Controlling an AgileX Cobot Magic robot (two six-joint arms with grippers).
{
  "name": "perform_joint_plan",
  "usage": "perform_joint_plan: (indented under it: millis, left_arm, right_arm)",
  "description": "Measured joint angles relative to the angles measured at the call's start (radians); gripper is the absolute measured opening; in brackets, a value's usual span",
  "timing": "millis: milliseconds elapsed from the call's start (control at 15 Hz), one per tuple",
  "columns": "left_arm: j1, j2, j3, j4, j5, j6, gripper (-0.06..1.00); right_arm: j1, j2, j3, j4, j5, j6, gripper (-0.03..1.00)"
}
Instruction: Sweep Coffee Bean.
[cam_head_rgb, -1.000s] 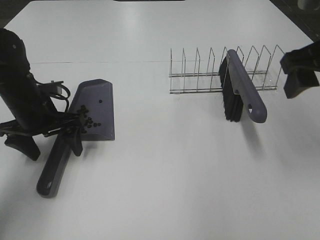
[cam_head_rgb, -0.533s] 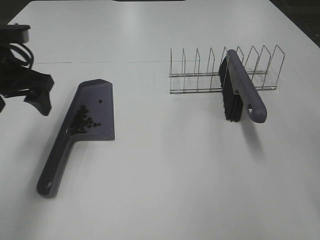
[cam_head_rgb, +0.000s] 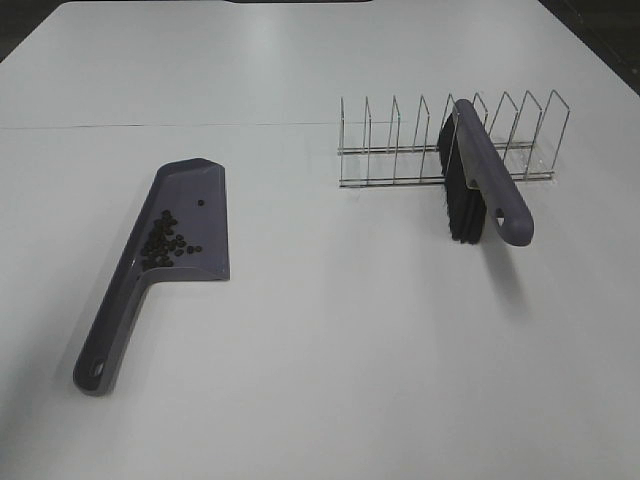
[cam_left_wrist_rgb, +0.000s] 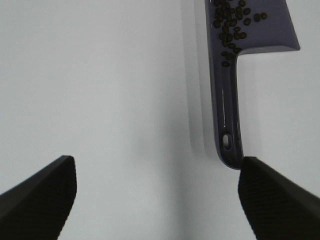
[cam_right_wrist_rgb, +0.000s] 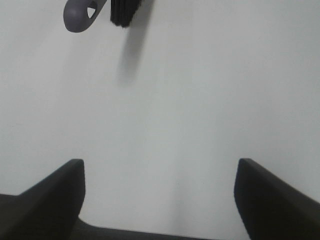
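The coffee beans (cam_head_rgb: 165, 240) lie in a small heap inside the purple dustpan (cam_head_rgb: 195, 190), which rests flat on the white table at the left. The beans (cam_left_wrist_rgb: 231, 25) and the dustpan's handle (cam_left_wrist_rgb: 227, 115) also show in the left wrist view. The purple brush (cam_head_rgb: 490, 185) with dark bristles (cam_head_rgb: 460, 205) leans in the wire rack (cam_head_rgb: 400, 150) at the right; its handle end (cam_right_wrist_rgb: 80, 10) shows in the right wrist view. My left gripper (cam_left_wrist_rgb: 157, 197) is open and empty, away from the dustpan's handle. My right gripper (cam_right_wrist_rgb: 160, 192) is open and empty over bare table. Neither arm shows in the exterior high view.
The wire rack has several upright dividers and stands at the back right of the table. A thin seam (cam_head_rgb: 180, 126) runs across the tabletop behind the dustpan.
Both arms have pulled back out of the exterior high view, the left arm leaving the dustpan and going off to the left. The dustpan, beans and brush have not moved.
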Motion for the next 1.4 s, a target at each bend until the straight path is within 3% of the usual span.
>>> perform_joint_plan:
  millis: [333, 600, 1000, 1400]
  left_arm:
    - [0.0, -0.324, 0.144, -0.019, 0.055, 0.0, 0.8]
    - [0.0, -0.652, 0.233, -0.019, 0.095, 0.001, 0.8]
    - [0.0, -0.84, 0.26, 0.034, 0.169, 0.0, 0.8]
    - [0.0, -1.018, 0.263, 0.017, 0.169, 0.034, 0.8]
  right_arm:
    - [0.0, -0.146, 0.019, 0.004, 0.092, -0.073, 0.72]
    - [0.0, -0.31, 0.03, 0.03, 0.094, -0.112, 0.72]
    - [0.0, -0.373, 0.03, 0.031, 0.094, -0.112, 0.72]
    - [0.0, -0.373, 0.03, 0.049, 0.094, -0.137, 0.72]
